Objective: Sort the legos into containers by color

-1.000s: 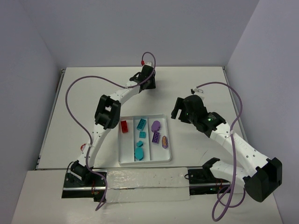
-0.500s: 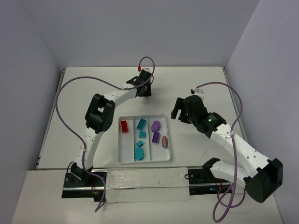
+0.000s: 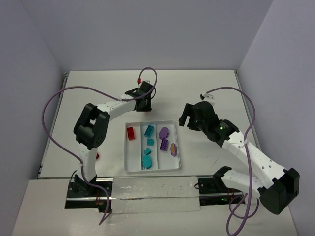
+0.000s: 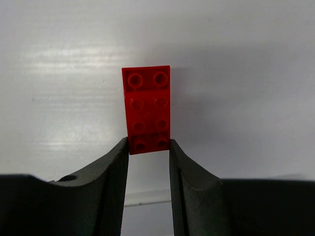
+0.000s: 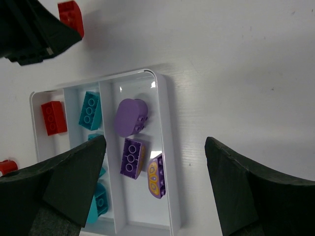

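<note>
My left gripper (image 4: pixel 147 144) is shut on the near end of a red studded lego (image 4: pixel 146 110) and holds it just over the table behind the white tray (image 3: pixel 127 152). That lego also shows in the right wrist view (image 5: pixel 71 17), at the tip of the left gripper (image 3: pixel 145 103). The tray's left compartment holds a red lego (image 3: pixel 131 132), the middle one teal legos (image 3: pixel 148 131), the right one purple legos (image 3: pixel 164 132). My right gripper (image 3: pixel 188 118) is wide open and empty, over the tray's right wall (image 5: pixel 167 113).
Another small red piece (image 3: pixel 97 156) lies on the table left of the tray, beside the left arm; it also shows in the right wrist view (image 5: pixel 5 167). Purple cables loop over both arms. Walls close the table at the back and sides.
My left gripper has moved from the back of the table toward the tray's far edge, with the elbow swinging out to the left. The right arm has barely moved.
</note>
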Robot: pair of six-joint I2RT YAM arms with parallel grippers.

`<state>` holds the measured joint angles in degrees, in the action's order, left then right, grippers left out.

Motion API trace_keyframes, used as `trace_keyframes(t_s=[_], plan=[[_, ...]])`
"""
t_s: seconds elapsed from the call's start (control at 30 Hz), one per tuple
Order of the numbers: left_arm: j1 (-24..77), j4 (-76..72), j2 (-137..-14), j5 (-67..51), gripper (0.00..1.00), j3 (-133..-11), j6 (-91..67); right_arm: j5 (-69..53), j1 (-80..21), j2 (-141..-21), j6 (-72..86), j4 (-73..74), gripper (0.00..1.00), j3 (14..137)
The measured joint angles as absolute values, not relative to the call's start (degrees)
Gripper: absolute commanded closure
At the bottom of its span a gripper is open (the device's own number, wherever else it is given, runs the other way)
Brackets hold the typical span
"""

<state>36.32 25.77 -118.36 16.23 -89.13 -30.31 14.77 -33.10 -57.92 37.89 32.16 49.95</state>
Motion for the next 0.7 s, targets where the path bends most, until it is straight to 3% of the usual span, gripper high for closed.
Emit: trace_keyframes(t_s=[0.7], plan=[[41.6,29.8,-77.1,18.6,1.00,-57.3,-40.3,14.7,-35.3,-57.0,38.6,30.7,0.11,49.3]])
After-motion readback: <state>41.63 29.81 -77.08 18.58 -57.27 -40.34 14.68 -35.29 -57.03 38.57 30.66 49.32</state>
